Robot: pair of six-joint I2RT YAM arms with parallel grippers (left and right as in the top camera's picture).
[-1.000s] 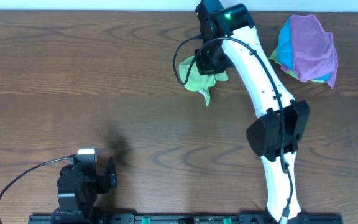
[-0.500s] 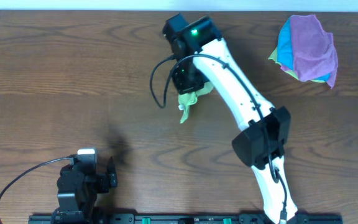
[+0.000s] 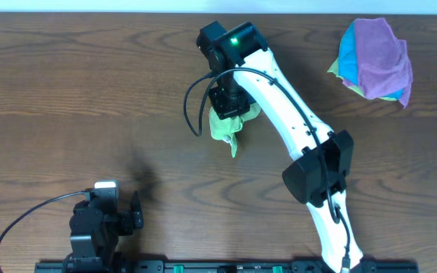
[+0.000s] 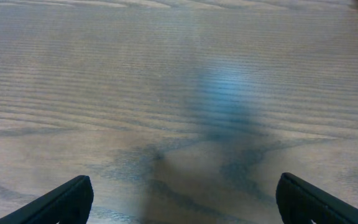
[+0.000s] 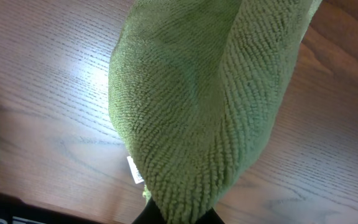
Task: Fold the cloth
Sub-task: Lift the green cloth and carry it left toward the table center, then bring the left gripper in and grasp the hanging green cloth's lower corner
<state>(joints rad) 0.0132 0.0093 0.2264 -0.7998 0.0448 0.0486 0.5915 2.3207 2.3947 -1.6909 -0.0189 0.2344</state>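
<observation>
The lime-green cloth (image 3: pixel 227 127) hangs bunched from my right gripper (image 3: pixel 227 100) above the table's middle back. In the right wrist view the cloth (image 5: pixel 191 99) fills the middle of the frame, pinched between the dark fingertips (image 5: pixel 178 214) at the bottom edge, with its small white tag (image 5: pixel 133 170) showing beside them. My left gripper (image 3: pixel 131 214) rests at the front left, far from the cloth. In the left wrist view its two fingertips (image 4: pixel 182 196) are wide apart with only bare wood between them.
A pile of purple, blue and other cloths (image 3: pixel 376 59) lies at the back right. The right arm (image 3: pixel 309 144) stretches from the front edge across the table's middle. A black cable (image 3: pixel 21 224) loops by the left arm's base.
My right gripper has carried the green cloth leftward from near the pile to the middle back; over the last half second the hanging cloth swung and settled below the gripper. The left arm stayed still.
</observation>
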